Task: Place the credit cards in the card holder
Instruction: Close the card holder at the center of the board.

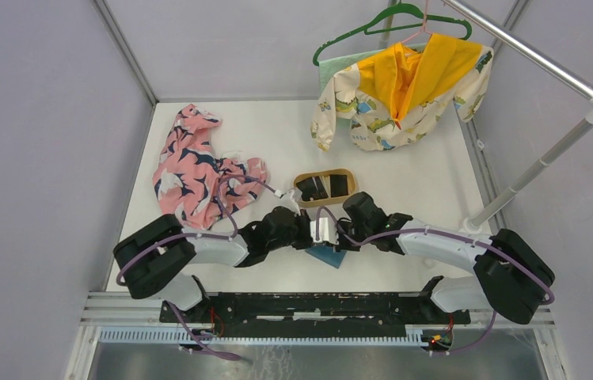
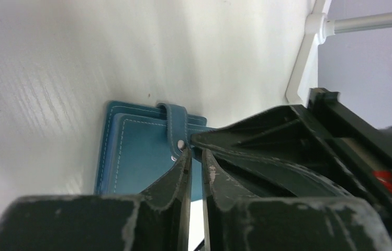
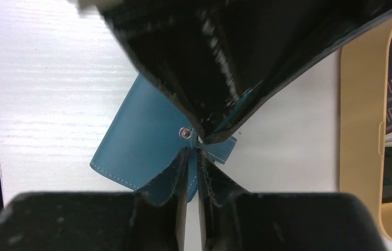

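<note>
Two hands [image 2: 198, 151] [image 3: 192, 151] at card holder [image 2: 136, 157] edge

The card holder [image 1: 328, 256] lies before the tray [image 1: 326, 172] holding the credit cards [image 1: 323, 188].

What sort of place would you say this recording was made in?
Most likely a robotics lab test cell, not a home: a white table boxed in by plain grey panels, two arms bolted to a metal rail at its near edge, and a clothes rack with staged garments.

I'm looking at a robot test lab: white bench [image 1: 277, 142] boxed in w/ grey panels [image 1: 39, 119], alu. frame [image 1: 131, 301] up front, clothes rail [image 1: 530, 57] w/ hangers [image 1: 388, 20].
</note>
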Motion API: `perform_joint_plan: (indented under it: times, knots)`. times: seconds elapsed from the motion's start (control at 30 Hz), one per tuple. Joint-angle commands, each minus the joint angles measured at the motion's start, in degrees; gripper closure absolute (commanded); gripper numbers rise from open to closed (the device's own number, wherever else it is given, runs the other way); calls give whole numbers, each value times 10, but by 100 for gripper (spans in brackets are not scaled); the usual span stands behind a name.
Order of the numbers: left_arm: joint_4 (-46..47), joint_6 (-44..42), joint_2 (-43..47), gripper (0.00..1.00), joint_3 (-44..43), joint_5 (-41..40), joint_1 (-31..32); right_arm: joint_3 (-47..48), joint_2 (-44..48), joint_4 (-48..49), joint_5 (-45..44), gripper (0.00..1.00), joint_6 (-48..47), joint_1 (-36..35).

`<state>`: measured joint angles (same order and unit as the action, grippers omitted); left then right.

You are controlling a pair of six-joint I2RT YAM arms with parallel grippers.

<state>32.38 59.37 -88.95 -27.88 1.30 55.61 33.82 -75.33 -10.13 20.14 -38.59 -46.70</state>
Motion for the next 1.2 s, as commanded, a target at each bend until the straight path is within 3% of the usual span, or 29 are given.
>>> perform_joint_plan:
  times: [0.0,0.23,0.43,0.93,1.17]
  knots:
    - [-79,-66,80,82,-20,-36,-2,17,27,-21,59,78,-46,13]
    - [-156,-106,178,82,18,-65,-2,33,63,-43,81,59,-71,20]
    - [-141,-111,166,87,46,-52,-2,65,26,-41,77,53,-59,19]
    - [-53,-106,65,91,26,-2,-2,68,-32,-48,58,57,-47,6]
    - [-48,-104,51,91,21,-1,-2,66,-30,-42,32,73,-43,4]
